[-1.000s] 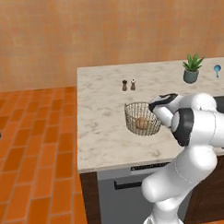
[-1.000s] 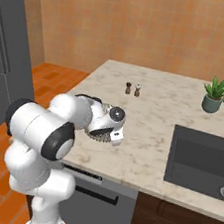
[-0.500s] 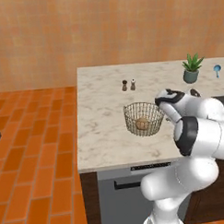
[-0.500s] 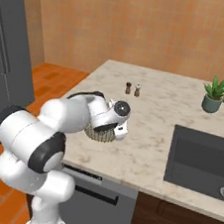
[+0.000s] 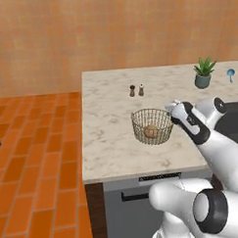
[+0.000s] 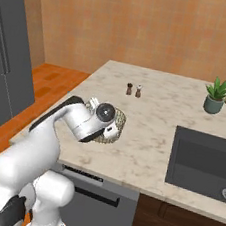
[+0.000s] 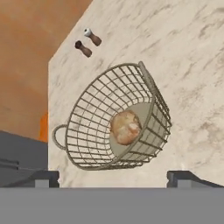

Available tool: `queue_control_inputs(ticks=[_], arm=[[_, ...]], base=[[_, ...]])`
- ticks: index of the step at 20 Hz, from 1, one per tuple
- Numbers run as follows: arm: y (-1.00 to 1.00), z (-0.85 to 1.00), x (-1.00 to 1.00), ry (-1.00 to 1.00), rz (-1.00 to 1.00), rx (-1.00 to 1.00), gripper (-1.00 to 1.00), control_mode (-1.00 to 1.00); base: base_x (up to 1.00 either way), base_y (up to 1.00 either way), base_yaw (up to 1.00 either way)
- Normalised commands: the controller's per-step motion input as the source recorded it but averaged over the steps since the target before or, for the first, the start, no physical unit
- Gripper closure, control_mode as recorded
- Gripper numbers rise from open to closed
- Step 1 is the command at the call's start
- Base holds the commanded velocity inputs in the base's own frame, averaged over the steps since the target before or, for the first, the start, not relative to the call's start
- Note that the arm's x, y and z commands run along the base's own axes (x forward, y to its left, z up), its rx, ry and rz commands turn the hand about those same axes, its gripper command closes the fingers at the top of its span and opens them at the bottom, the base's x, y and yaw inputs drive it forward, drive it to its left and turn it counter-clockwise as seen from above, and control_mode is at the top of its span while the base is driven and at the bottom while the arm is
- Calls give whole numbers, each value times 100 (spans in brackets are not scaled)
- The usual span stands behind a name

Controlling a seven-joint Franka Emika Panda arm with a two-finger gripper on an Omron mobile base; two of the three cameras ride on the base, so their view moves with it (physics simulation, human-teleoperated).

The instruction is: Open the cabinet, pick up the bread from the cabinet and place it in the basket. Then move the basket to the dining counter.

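Note:
The wire mesh basket [image 5: 151,126] stands on the pale marble dining counter [image 5: 112,141], with the golden-tan bread [image 5: 151,132] lying on its solid bottom. My gripper [image 5: 171,110] hovers just right of the basket's rim and a little above it. In the hand view the basket [image 7: 116,131] and the bread [image 7: 125,127] lie ahead of the gripper [image 7: 113,179]. The fingertips [image 7: 43,177] stand wide apart, open, with nothing between them. From the right base view my hand covers part of the basket [image 6: 119,123]. The cabinet is out of view.
Salt and pepper shakers [image 5: 136,91] stand behind the basket. A potted plant [image 5: 204,74] sits at the counter's far right, and a dark sink [image 6: 204,160] is set into the counter on the right. The counter's front edge is close to the basket. A grey fridge [image 6: 6,55] stands left.
The hand has lifted slightly off the basket's right rim and the arm's elbow has swung down and to the right. The basket and bread have stayed in place.

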Motion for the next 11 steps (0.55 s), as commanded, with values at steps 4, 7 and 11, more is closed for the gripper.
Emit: queue_control_inputs(ticks=[4, 7, 11], arm=[[62, 85, -84, -9, 11, -13, -100, -100], [25, 100, -86, -19, 12, -14, -100, -100], [-6, 100, -100, -28, 14, -5, -100, -100]], base=[[0, 0, 0], [0, 0, 0], [0, 0, 0]])
